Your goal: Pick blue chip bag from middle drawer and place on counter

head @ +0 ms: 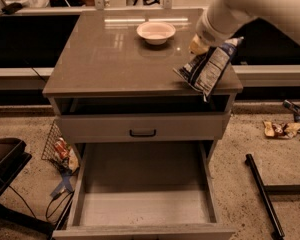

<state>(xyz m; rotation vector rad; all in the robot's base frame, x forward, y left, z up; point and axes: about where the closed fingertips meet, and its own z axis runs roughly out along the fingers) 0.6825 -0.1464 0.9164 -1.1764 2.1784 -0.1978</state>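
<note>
The blue chip bag [208,66] hangs crumpled from my gripper [199,45] over the right side of the counter [110,59], its lower end close to the counter's front right edge. The gripper is shut on the bag's top, and the big white arm comes in from the upper right. The middle drawer [90,184] is pulled out below, and its flat pale floor is bare. I cannot tell whether the bag touches the counter.
A white bowl [156,32] sits at the back of the counter. A closed drawer front with a black handle [142,132] is above the open drawer. A wire basket with wrappers [57,149] and a dark chair [5,159] stand on the left; wrappers [280,129] and a black pole [262,194] lie on the right.
</note>
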